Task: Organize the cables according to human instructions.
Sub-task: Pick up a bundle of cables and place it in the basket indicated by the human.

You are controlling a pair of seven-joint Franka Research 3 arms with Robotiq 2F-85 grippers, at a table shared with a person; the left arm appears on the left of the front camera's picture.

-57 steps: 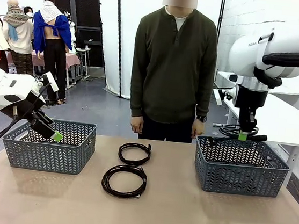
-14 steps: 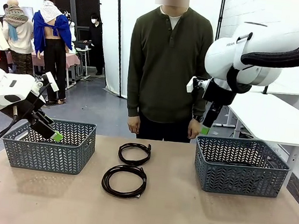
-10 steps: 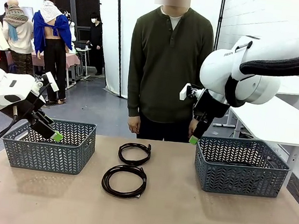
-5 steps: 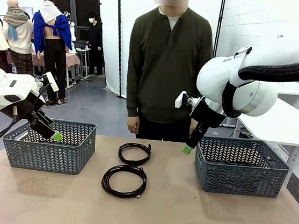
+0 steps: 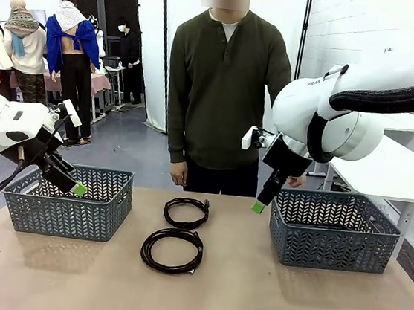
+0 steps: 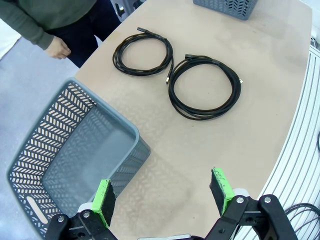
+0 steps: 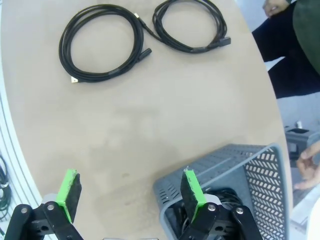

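A person in a dark olive long-sleeved shirt (image 5: 218, 89) stands at the far side of the tan desk (image 5: 250, 302), one hand (image 5: 178, 173) hanging just behind the desk's far edge, the other held out beside the right basket. Two thin black cables lie flat on the bare desk between two grey lattice plastic baskets, each wound into a round loop. The farther coiled cable (image 6: 116, 54) sits closer to the person, and the nearer coiled cable (image 6: 173, 89) lies just beside it toward the robot, the two loops almost touching. The left basket (image 5: 66, 210) stands toward the desk's left side and the right basket (image 5: 331, 248) toward its right, both well apart from the two coils. In the right wrist view, black cords (image 7: 172, 220) show in the bottom of the right basket, partly hidden behind a finger, so their number cannot be told. The left gripper (image 6: 161, 195) hangs above the left basket's corner with its fingers spread wide and nothing between them, one green pad over the basket's rim and the other over bare desk. The right gripper (image 7: 131, 192) hangs tilted above the right basket's corner nearest the coils, fingers likewise wide apart and empty, one over the basket's corner and the other over open desk.
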